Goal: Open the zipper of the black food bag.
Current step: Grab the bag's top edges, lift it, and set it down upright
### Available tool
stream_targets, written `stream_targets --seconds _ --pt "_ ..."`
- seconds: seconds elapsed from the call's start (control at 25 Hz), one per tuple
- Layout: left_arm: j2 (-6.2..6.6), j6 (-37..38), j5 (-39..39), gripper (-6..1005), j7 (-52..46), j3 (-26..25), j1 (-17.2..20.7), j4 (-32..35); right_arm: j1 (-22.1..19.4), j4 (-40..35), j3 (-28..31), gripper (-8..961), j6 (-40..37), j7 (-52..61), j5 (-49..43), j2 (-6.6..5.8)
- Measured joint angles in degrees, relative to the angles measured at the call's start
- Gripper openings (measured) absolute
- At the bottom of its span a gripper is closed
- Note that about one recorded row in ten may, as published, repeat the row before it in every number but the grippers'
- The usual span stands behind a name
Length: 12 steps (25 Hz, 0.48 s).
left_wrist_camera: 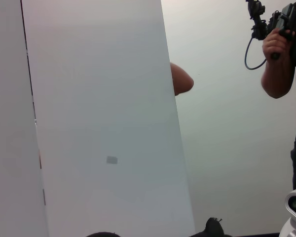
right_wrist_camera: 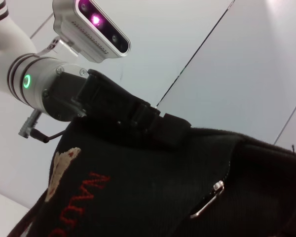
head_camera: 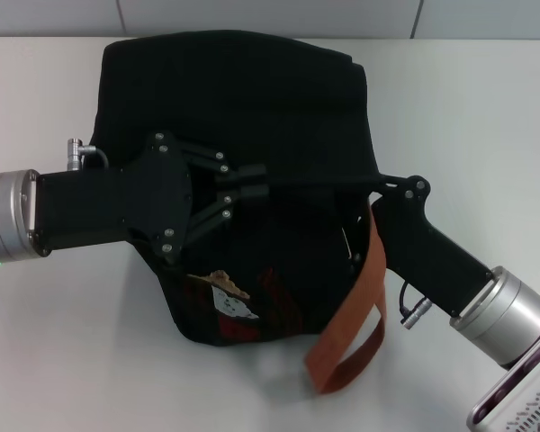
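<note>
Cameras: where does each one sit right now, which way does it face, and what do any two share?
Head view: above, looking down at the black food bag on the white table; left gripper over the bag, right gripper at its side.
Left wrist view: faces away from the bag, toward wall panels and a person; no fingers show.
Right wrist view: low beside the bag, facing the left gripper.
Head and right wrist views share bag and left gripper.

I count 1 black food bag on the worktop, pushed toward its far edge. I see 2 grippers over it: 1 left gripper and 1 right gripper. Only 1 orange-brown strap shows (hanging off the bag's near side). I make out 1 bear patch and 1 silver pull.
</note>
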Motion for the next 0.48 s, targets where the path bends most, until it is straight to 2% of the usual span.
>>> stream_targets --seconds 0.04,0.48 --pt "0.02 0.02 0.00 97 0.00 -0.03 0.00 0.00 0.03 -0.02 0.00 117 0.00 0.00 -0.01 0.00" --pt "0.09 0.22 -0.02 96 0.00 -0.28 -0.13 0.00 0.02 -0.51 0.05 -3 -0.02 0.03 -0.02 0.00"
